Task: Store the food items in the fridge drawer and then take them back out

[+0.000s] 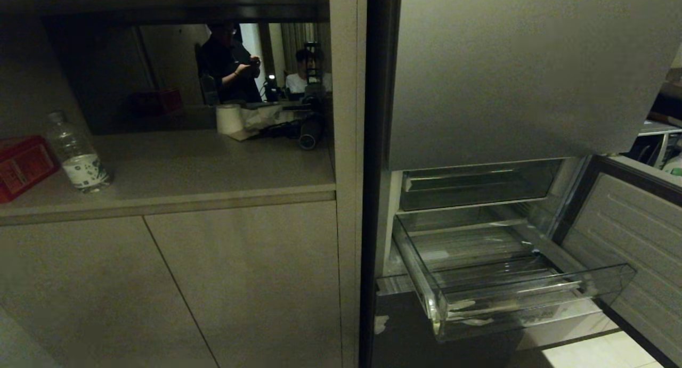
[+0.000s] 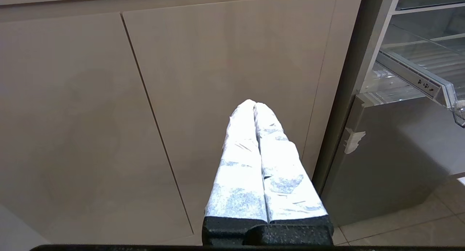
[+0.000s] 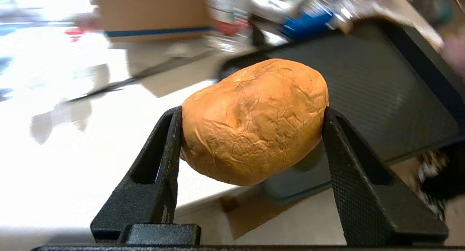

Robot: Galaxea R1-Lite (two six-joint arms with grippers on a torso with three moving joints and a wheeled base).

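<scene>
The fridge drawer, clear plastic with a ribbed floor, stands pulled out of the open fridge, and I see nothing inside it. One corner of the drawer shows in the left wrist view. My right gripper is shut on a golden-brown, wrinkled bread roll, held in the air between its black fingers; this arm is outside the head view. My left gripper, with white-wrapped fingers pressed together, hangs parked in front of the beige cabinet doors.
A darker, flatter drawer sits above the clear one. The open fridge door stands to the right. On the counter are a water bottle, a red box and a paper roll. A black tray lies behind the roll.
</scene>
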